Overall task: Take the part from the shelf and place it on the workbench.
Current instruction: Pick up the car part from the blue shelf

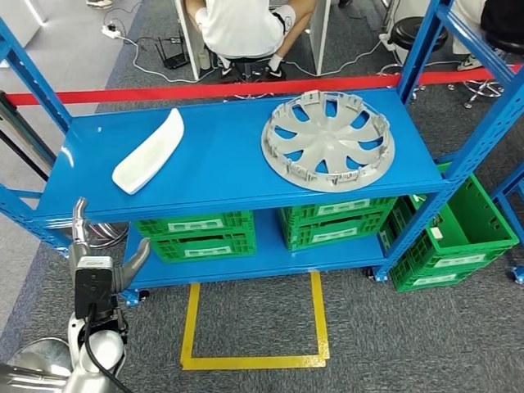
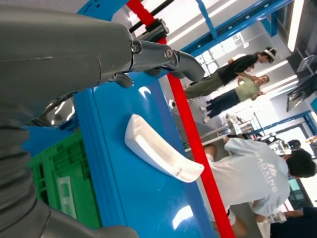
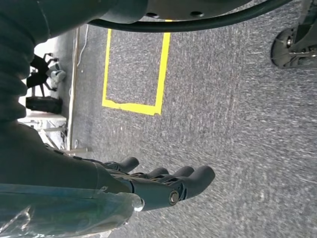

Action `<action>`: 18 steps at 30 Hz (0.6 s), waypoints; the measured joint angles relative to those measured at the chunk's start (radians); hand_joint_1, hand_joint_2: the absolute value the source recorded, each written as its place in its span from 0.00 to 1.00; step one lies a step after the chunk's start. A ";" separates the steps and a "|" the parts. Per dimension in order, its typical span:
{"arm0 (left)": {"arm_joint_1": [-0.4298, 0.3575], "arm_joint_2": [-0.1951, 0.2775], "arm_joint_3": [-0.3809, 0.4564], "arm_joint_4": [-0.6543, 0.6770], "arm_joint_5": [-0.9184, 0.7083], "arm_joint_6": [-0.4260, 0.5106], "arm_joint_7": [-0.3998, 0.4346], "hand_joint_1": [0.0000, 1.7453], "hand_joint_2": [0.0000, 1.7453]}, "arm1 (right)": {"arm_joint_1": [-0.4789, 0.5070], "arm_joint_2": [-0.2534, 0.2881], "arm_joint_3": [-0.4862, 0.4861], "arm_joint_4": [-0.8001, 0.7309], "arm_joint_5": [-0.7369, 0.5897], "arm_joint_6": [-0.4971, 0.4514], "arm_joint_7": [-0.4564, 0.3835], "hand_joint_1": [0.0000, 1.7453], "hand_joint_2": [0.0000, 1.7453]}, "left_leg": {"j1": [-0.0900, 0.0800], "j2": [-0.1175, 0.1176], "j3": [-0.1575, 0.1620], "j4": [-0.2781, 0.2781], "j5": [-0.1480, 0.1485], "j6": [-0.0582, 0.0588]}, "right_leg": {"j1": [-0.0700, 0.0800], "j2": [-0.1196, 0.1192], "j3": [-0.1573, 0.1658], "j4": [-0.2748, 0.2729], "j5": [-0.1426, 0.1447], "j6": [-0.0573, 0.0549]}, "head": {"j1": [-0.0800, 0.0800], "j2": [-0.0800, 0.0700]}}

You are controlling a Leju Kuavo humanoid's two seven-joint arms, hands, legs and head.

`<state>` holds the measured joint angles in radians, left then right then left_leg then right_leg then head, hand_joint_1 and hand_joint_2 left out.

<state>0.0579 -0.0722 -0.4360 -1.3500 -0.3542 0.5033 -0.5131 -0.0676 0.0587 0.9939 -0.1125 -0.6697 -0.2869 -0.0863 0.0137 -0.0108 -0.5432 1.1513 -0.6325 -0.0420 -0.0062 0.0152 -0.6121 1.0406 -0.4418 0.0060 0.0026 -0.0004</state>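
Blue shelf [image 1: 216, 164] stands on grey carpet [image 1: 383, 327] behind yellow floor tape [image 1: 253, 360].

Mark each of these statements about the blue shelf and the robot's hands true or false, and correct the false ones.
1. The long white curved plastic part lies on the blue metal shelf's top level. True.
2. The left hand grips the white part. False: it holds nothing and is apart from it.
3. The grey round plastic wheel cover sits in a green plastic crate. False: it lies on the top level.
4. The right hand hangs over grey carpet, holding nothing. True.
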 joint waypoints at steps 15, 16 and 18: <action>0.007 -0.002 0.004 -0.003 0.000 0.001 0.000 0.00 1.00 | -0.001 -0.001 0.006 0.000 0.000 0.000 0.004 0.00 1.00 | -0.004 0.000 -0.014 -0.153 0.170 0.057 | 0.007 -0.002 -0.009 0.140 -0.109 0.051 | 0.008 0.000; 0.007 -0.002 0.005 -0.003 0.000 0.001 0.000 0.00 1.00 | -0.001 -0.001 0.006 0.000 0.000 0.000 0.005 0.00 1.00 | -0.006 0.000 -0.009 -0.153 0.165 0.059 | 0.007 -0.002 -0.054 0.211 -0.132 0.053 | 0.010 0.000; 0.009 -0.002 0.006 -0.003 0.000 0.001 0.000 0.00 1.00 | -0.001 -0.002 0.007 0.000 0.000 0.000 0.005 0.00 1.00 | -0.009 -0.002 0.005 -0.153 0.153 0.062 | 0.009 -0.002 -0.115 0.282 -0.135 0.052 | 0.010 0.000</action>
<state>0.0672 -0.0738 -0.4305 -1.3530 -0.3544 0.5039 -0.5127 -0.0682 0.0572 1.0006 -0.1124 -0.6699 -0.2865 -0.0815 0.0050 -0.0127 -0.5380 0.9987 -0.4799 0.0201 0.0028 0.0130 -0.7272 1.3226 -0.5768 0.0585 0.0126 -0.0004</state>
